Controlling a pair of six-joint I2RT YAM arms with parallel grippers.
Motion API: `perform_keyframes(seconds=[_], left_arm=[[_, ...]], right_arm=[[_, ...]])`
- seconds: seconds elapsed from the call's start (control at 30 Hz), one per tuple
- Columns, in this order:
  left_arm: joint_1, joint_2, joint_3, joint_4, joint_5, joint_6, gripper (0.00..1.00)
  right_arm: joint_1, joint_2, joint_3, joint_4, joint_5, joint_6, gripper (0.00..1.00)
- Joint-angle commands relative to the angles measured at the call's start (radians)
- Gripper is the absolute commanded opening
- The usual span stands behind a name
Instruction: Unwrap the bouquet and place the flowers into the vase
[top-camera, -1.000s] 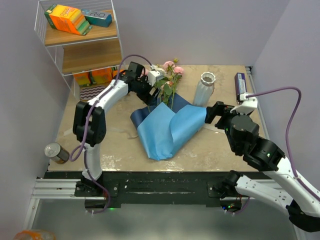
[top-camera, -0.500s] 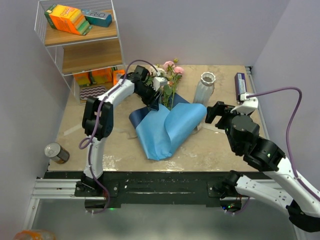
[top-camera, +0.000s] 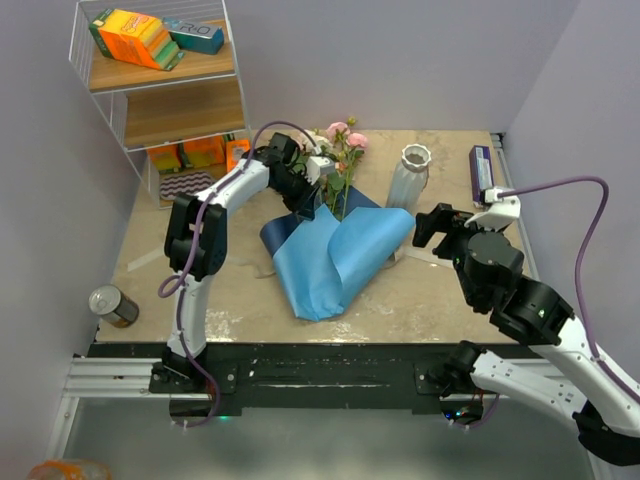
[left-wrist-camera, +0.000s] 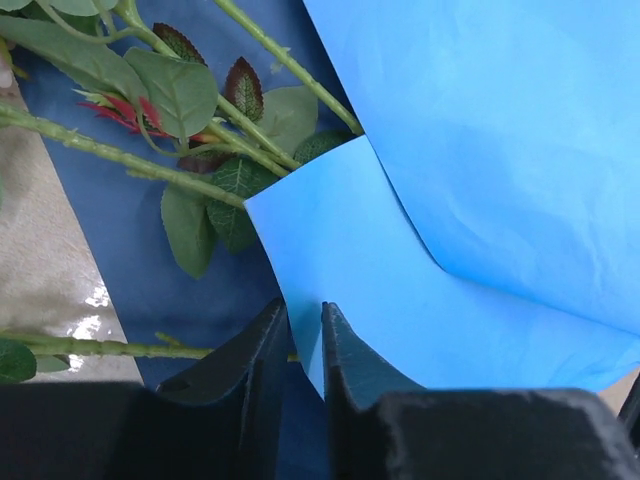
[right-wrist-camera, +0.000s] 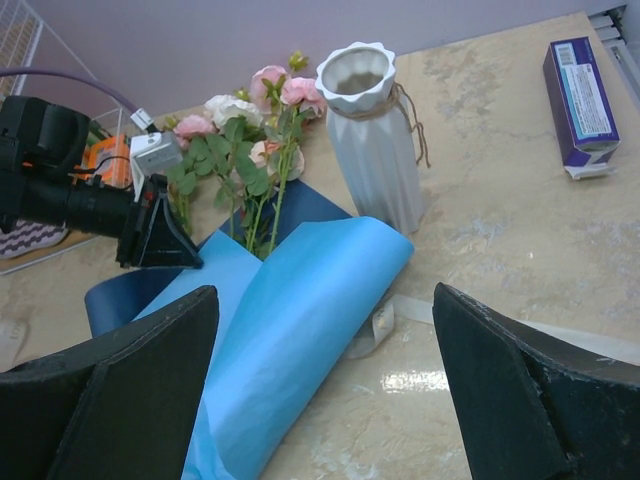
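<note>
Left gripper (left-wrist-camera: 297, 312) has swung in and narrowed from wide to a slit over the edge of the blue wrap (left-wrist-camera: 470, 180) — truly nipped, can't tell — flowers (left-wrist-camera: 190, 90) just beyond its tips, so peeling paper away looks next.

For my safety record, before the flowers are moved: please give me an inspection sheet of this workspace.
Surface: beige marbled table, glossy.
Job's things: flowers are still wrapped in the blue paper; vase upright, no flowers inside.
Clutter: purple box at far right; tin can by the near-left corner.
Grippers: left gripper nearly closed on the blue paper's edge; right gripper open, holding nothing.
Cables: a purple cable loops on each side.
Surroundings: wire shelf with boxes at left; lilac walls.
</note>
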Motion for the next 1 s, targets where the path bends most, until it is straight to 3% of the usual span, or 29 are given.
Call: perform_keyframes(seconds=[0.0,0.07,0.53,0.97], left_arm=[[-0.004,-0.005,0.001,-0.028,0.044,0.038,0.08],[-0.004,-0.017,0.005,-0.043,0.049,0.042,0.0],[-0.087,-0.32,0.015,-0.207,0.221,0.085,0.0],[-0.272,-0.528,-0.059,-0.382,0.271,0.245,0.0]], right_arm=[[0.004,-0.016,0.022,0.003,0.022,-0.001,0.91],[0.004,-0.015,0.025,0.003,0.022,-0.003,0.91],[0.003,0.002,0.087,0.038,0.022,-0.055,0.91],[0.004,0.003,0.146,0.043,0.039,-0.084,0.92]])
